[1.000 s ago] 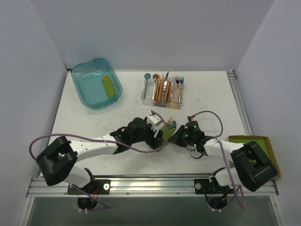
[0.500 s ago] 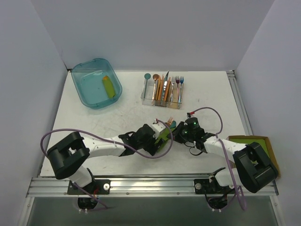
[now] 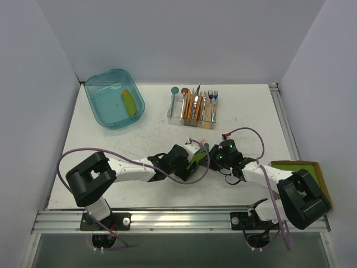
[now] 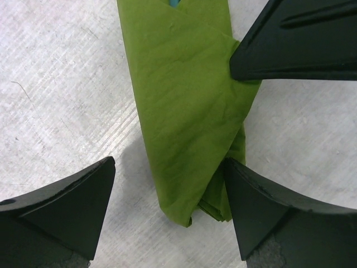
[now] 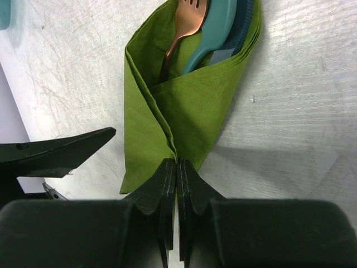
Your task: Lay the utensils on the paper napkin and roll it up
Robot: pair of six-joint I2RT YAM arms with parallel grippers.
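The lime-green paper napkin (image 5: 189,106) lies folded into a narrow wrap on the table, also seen in the left wrist view (image 4: 184,111). The utensils, a copper fork (image 5: 184,28) and a teal spoon (image 5: 217,28), stick out of its far end. My right gripper (image 5: 177,164) is shut, pinching the napkin's folded edge at the near end. My left gripper (image 4: 167,206) is open, its two fingers on either side of the wrap's near end. In the top view both grippers meet mid-table at the napkin (image 3: 196,158).
A teal bin (image 3: 114,106) with a green-and-orange roll inside sits at the back left. A clear caddy of coloured cutlery (image 3: 192,109) stands at the back centre. A stack of green sheets in brown cardboard (image 3: 312,170) is at the right edge.
My left arm has moved down, toward the napkin, and its gripper has opened wider around the wrap. The right gripper has stayed shut and shifted slightly toward the back.
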